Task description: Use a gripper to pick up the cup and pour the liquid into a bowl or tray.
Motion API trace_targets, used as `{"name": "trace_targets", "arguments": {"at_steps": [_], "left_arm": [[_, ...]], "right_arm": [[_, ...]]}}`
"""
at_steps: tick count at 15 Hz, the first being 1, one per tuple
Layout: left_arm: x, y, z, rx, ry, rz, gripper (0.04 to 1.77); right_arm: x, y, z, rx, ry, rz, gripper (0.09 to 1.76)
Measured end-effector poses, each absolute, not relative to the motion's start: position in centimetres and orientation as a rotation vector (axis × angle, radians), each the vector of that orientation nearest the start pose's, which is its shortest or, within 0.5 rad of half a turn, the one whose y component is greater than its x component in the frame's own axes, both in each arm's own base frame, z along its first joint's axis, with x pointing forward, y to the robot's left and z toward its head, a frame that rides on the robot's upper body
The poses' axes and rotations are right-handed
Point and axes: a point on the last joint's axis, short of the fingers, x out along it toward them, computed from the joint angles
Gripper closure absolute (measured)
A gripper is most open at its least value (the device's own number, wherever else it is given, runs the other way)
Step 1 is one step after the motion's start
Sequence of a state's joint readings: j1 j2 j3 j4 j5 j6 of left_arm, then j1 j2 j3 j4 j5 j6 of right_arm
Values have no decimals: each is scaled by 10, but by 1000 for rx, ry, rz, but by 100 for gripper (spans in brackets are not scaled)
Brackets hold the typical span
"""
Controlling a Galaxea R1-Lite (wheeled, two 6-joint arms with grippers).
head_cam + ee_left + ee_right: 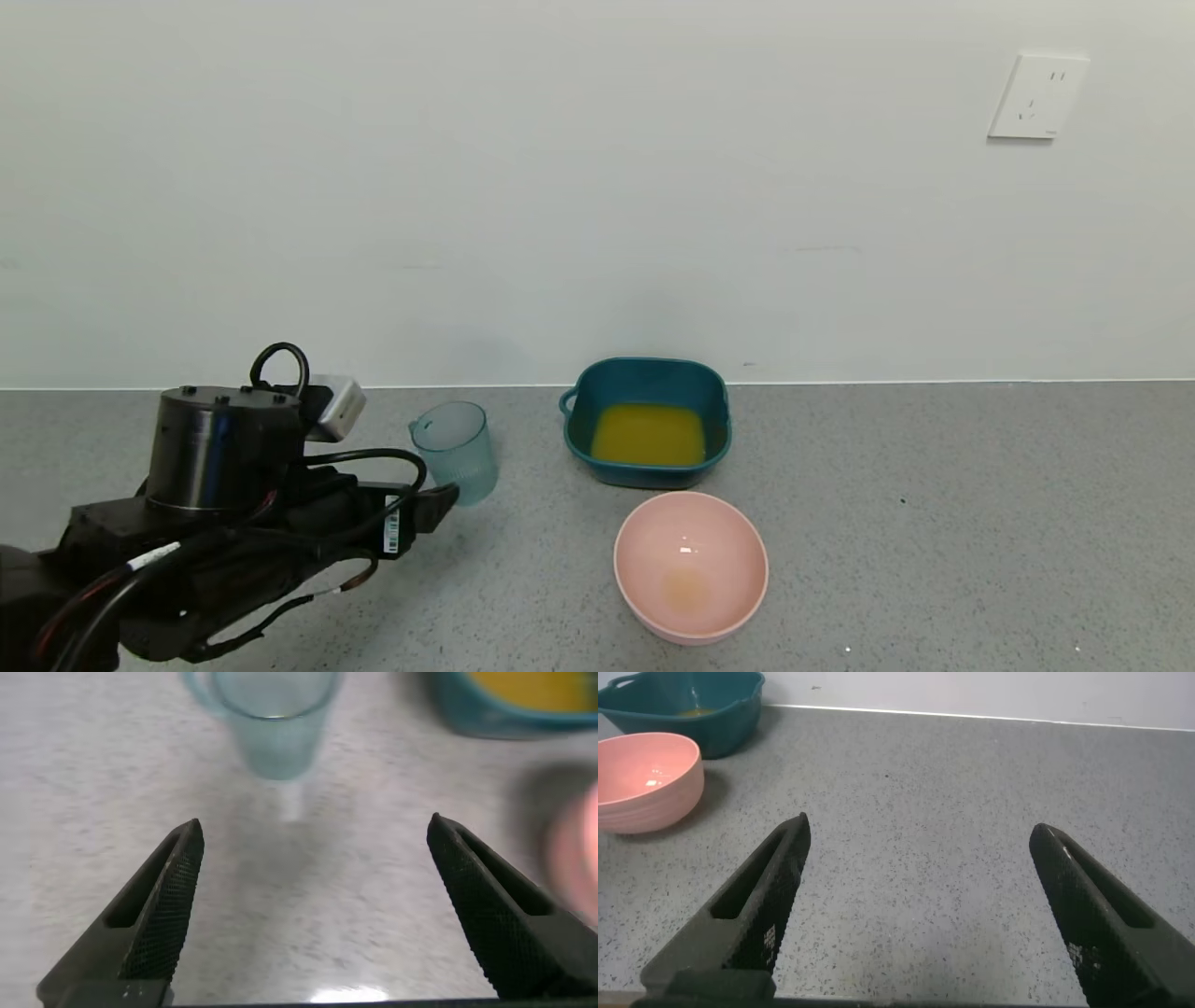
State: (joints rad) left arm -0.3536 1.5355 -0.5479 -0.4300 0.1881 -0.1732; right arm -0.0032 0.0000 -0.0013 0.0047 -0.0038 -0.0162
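Note:
The clear blue-grey cup stands upright and empty on the grey counter, left of the dark teal tub. The orange-yellow liquid lies in the tub. My left gripper is open and empty, just in front of the cup and apart from it. In the left wrist view the cup stands beyond the open left gripper, with the tub to one side. My right gripper is open and empty over bare counter; it does not show in the head view.
A round pale pink bowl sits in front of the tub, with a faint orange smear inside. It shows in the right wrist view beside the tub. A white wall runs along the counter's back edge.

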Motion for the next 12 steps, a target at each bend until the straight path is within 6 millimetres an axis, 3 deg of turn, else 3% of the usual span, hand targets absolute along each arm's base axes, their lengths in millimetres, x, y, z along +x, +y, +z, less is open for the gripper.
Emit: {"name": "trace_targets", "arguments": {"at_steps": [5, 12], "left_arm": [[201, -72, 153, -90, 516, -235, 9], [148, -56, 160, -108, 434, -335, 9]], "right_arm": [[-23, 0, 75, -16, 3, -7, 14], [-23, 0, 75, -16, 3, -7, 14]]}}
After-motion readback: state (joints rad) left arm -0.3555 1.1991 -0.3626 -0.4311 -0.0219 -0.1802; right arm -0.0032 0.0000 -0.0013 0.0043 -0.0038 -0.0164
